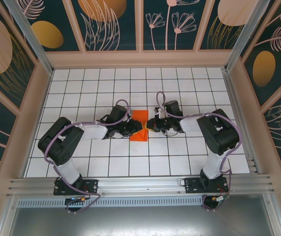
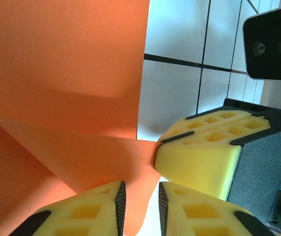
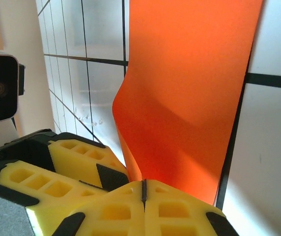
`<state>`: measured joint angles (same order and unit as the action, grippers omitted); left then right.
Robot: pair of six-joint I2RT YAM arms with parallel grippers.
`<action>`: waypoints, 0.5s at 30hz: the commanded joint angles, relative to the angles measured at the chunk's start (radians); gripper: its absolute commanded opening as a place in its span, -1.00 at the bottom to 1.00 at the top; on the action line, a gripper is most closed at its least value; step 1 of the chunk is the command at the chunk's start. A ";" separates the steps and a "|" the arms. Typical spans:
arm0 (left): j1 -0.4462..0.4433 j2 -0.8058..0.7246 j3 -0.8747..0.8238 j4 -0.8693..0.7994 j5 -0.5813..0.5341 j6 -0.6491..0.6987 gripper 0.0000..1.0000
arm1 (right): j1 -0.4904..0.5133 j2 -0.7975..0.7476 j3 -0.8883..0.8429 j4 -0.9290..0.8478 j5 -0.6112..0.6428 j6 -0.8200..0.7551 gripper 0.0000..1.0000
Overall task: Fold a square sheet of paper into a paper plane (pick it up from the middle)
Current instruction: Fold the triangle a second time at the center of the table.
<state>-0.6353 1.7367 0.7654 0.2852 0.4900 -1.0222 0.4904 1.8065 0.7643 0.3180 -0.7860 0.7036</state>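
The square sheet of paper (image 1: 140, 118) is bright orange-red and lies mid-table, its near part lifted and bent between the two arms. My right gripper (image 1: 151, 126) comes in from the right. In the right wrist view it (image 3: 143, 189) is shut, with the sheet's (image 3: 189, 88) lower edge pinched in the seam of its yellow pads. My left gripper (image 2: 140, 196) stands open by a narrow gap. A flap of the sheet (image 2: 67, 73) hangs in that gap, close to the left pad. The right gripper's fingers (image 2: 199, 157) hold the paper just above. The paper plane is not yet made.
White tiles with black grid lines cover the table (image 1: 189, 157). Beige-framed dark walls (image 1: 37, 98) close it in on the left, right and back, and a metal rail (image 1: 130, 184) runs along the near edge. The two grippers meet almost tip to tip at the sheet.
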 commanded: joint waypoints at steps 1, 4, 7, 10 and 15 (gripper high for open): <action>-0.003 -0.017 0.016 0.030 0.018 0.013 -0.45 | -0.009 0.025 0.034 -0.019 0.016 -0.059 -0.96; -0.003 -0.017 -0.002 0.080 0.037 -0.010 -0.48 | -0.017 0.038 0.044 -0.042 0.026 -0.083 -0.97; -0.003 -0.005 -0.010 0.109 0.042 -0.025 -0.52 | -0.022 0.050 0.053 -0.055 0.033 -0.097 -0.98; -0.003 0.011 -0.005 0.123 0.053 -0.030 -0.54 | -0.027 0.055 0.061 -0.070 0.041 -0.111 -0.98; -0.003 0.035 0.009 0.124 0.062 -0.027 -0.57 | -0.034 0.062 0.073 -0.091 0.049 -0.132 -0.99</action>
<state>-0.6353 1.7451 0.7650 0.3763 0.5251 -1.0416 0.4652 1.8507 0.8066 0.2516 -0.7490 0.6109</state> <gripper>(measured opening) 0.219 0.054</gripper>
